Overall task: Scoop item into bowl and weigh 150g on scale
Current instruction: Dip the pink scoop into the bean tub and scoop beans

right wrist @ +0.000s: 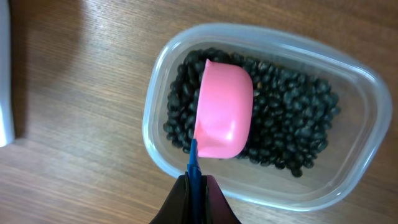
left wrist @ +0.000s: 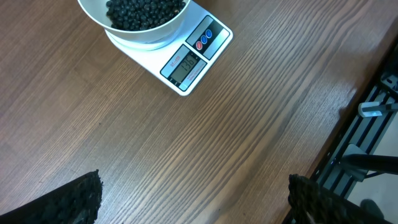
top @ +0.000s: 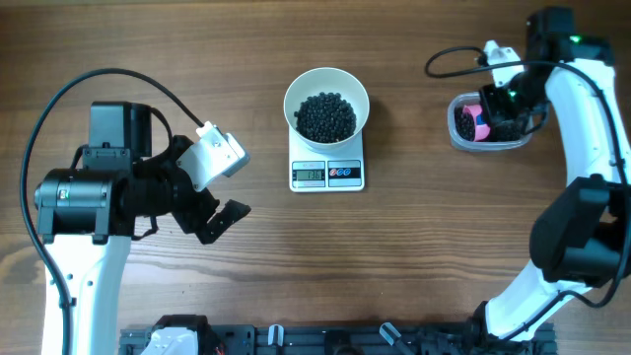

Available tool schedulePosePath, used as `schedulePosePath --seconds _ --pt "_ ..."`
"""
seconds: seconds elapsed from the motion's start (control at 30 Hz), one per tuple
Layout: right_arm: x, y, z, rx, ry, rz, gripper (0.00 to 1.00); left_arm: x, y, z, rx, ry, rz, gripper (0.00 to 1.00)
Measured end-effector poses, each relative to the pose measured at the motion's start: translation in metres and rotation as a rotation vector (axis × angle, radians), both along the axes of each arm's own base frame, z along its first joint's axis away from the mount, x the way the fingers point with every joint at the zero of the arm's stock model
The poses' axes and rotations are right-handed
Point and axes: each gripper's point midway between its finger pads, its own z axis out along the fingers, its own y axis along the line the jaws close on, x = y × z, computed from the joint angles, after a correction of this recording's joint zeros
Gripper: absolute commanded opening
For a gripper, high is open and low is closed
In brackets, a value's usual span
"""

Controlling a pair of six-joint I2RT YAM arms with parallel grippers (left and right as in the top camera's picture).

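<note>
The right gripper (right wrist: 196, 186) clenches the small pink plastic scoop (right wrist: 224, 109) by its blue handle above the clear plastic tub (right wrist: 367, 124); the left gripper (left wrist: 193, 198) hangs released.

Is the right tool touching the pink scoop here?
Touching. The right wrist view shows the right tool shut on the blue handle of the pink scoop.

Digits on the scale (top: 327, 174) are readable (the bowl (left wrist: 143, 38) runs past the top edge).
</note>
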Motion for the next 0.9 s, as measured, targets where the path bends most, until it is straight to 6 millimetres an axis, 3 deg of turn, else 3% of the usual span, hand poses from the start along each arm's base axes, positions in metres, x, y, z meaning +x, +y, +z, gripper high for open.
schedulePosePath --seconds 0.37,0.7,0.9 --pt "-0.009 -0.028 0.007 0.198 -0.010 -0.135 0.04 0.000 0.000 0.000 0.000 0.000 0.000 1.00" --pt "-0.019 -0.073 0.014 0.347 -0.049 -0.295 0.04 0.000 0.000 0.000 0.000 0.000 0.000 1.00" --pt "-0.023 -0.078 0.005 0.479 -0.035 -0.329 0.04 0.000 0.000 0.000 0.000 0.000 0.000 1.00"
